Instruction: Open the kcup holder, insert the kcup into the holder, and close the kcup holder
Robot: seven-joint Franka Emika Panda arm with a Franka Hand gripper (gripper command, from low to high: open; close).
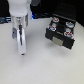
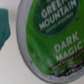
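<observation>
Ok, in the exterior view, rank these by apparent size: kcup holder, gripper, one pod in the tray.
1. kcup holder, largest.
2. gripper, tall but narrow; it may sit nearer the camera, so this is less sure.
3. light-topped pod, clearly smallest.

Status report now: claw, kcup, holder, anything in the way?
Claw low over table, state unclear. Kcup fills wrist view, green top facing camera. Kcup holder open, tray out, pods inside. Nothing seen between.

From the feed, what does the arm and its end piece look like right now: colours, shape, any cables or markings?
In the exterior view the arm is white and rounded, with a grey band where it meets the gripper. The gripper is white too, long and narrow, tapering downward. The picture is too blurred to make out cables, markings or how the jaws stand. The wrist view shows none of the arm.
</observation>
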